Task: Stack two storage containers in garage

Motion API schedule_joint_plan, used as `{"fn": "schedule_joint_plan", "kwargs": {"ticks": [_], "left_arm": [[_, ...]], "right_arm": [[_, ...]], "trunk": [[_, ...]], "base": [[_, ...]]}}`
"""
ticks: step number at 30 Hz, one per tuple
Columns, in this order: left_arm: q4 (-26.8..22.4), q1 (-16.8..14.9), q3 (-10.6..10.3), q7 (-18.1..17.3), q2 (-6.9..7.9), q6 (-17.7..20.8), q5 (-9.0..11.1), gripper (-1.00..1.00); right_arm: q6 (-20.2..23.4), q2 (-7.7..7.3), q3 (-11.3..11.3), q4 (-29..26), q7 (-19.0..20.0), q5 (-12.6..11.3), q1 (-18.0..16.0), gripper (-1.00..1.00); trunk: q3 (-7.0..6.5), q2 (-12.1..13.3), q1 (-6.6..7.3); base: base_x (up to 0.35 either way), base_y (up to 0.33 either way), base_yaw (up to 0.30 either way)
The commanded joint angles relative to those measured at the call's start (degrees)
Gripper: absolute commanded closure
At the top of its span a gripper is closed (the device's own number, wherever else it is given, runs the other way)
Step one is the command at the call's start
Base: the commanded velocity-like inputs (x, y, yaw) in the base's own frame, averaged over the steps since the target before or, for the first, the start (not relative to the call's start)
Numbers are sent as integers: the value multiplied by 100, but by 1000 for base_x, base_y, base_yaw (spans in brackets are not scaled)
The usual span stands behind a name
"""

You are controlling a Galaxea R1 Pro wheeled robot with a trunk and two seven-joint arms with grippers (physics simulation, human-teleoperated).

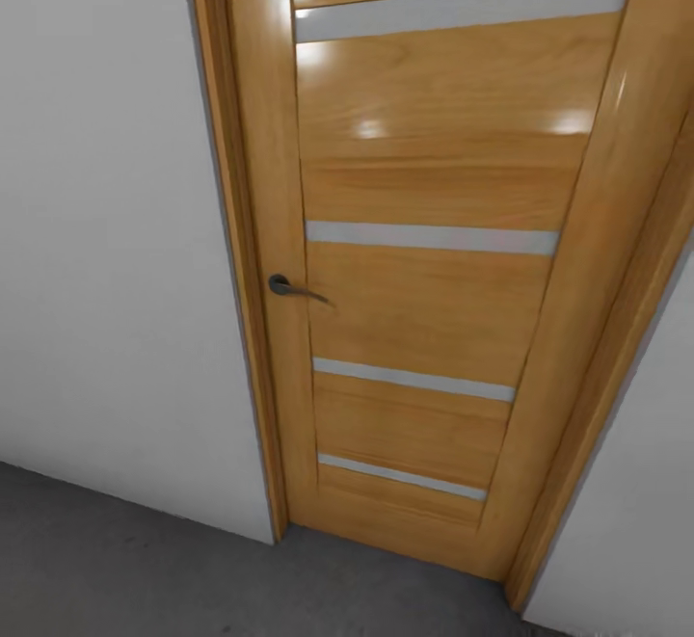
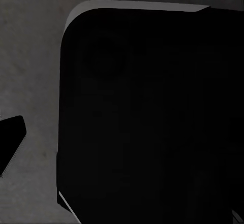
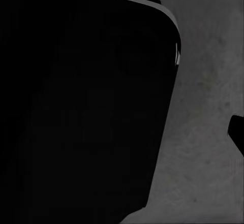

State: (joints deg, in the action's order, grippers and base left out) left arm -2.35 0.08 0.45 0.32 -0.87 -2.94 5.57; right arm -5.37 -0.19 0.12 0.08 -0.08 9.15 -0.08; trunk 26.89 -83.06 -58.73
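A short distance from the orange-wood door [image 1: 424, 261] now, handle [image 1: 289, 287] at mid-height, white wall [image 1: 106, 232] beside it and grey concrete floor [image 1: 116, 560] below. So this looks like the garage. No bins to be seen from here, and no stack, so stacking seems undone. Wrist cameras look at a dark rounded body [image 2: 152, 112] over concrete; fingers, I cannot tell.

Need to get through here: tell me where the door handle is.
In the head view, the handle sits on the door's left edge, about mid-height, between the second and third glass strips.
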Motion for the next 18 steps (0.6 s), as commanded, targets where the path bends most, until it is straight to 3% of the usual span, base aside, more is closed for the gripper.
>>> {"fn": "schedule_joint_plan", "kwargs": {"ticks": [1,18], "left_arm": [[-2,1,-1,3,-1,-13,58,-100],[-2,1,-1,12,-1,-22,58,-100]], "right_arm": [[-16,0,-3,1,-1,38,-1,-100],[-16,-4,-24,1,-1,21,-1,-100]], "trunk": [[4,-2,0],[4,-2,0]], "base": [[0,0,-242],[0,0,-226]]}}
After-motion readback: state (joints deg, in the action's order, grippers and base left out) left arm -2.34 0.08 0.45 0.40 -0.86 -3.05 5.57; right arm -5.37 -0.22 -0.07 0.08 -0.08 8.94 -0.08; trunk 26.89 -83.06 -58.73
